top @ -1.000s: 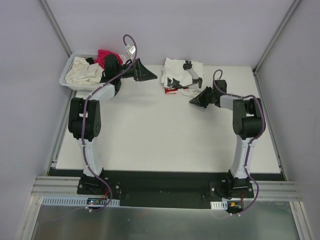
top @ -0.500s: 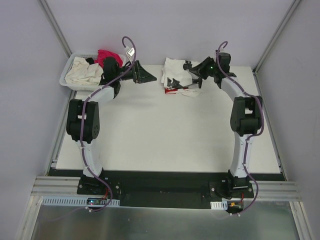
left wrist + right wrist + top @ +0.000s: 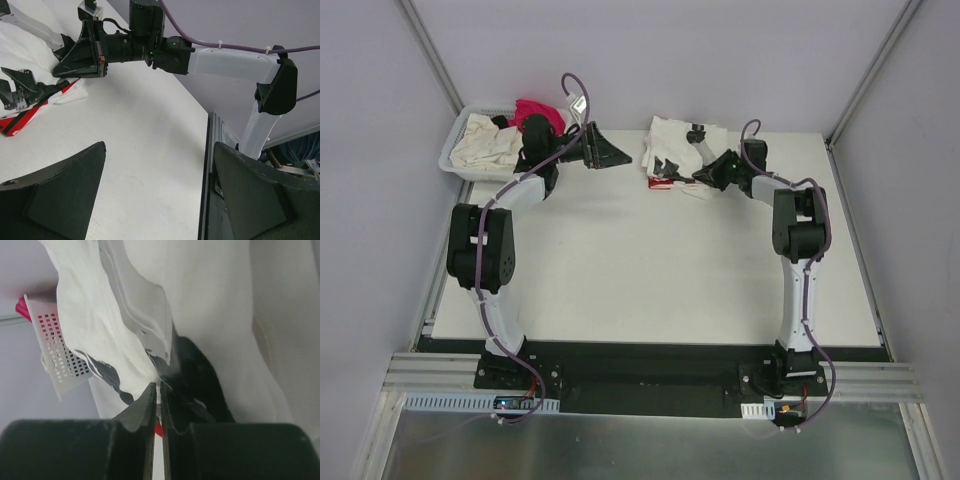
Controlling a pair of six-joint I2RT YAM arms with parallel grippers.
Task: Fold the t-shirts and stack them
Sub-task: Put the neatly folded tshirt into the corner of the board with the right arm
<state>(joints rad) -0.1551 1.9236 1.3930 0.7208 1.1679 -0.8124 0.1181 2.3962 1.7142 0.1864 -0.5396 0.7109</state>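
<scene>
A folded white t-shirt with black and red print [image 3: 670,145] lies at the table's far middle. It also shows in the left wrist view [image 3: 35,57] and fills the right wrist view [image 3: 215,305]. My right gripper [image 3: 699,178] is shut, and its tips [image 3: 158,385] rest against the shirt's near right edge; I see no cloth between the fingers. It also shows in the left wrist view [image 3: 57,72]. My left gripper [image 3: 618,158] is open and empty, held above the table left of the shirt [image 3: 159,147]. Cream [image 3: 485,140], magenta [image 3: 532,108] and black [image 3: 502,122] shirts lie in the basket.
The white slotted basket [image 3: 453,152] stands at the far left corner and shows in the right wrist view [image 3: 55,350]. The table's right edge and a black rail [image 3: 206,175] lie under the left gripper's view. Grey walls close in the sides and back.
The right gripper rose from the table beside the shirt to above it, then dropped down onto the shirt's near right edge. The left arm has barely moved.
</scene>
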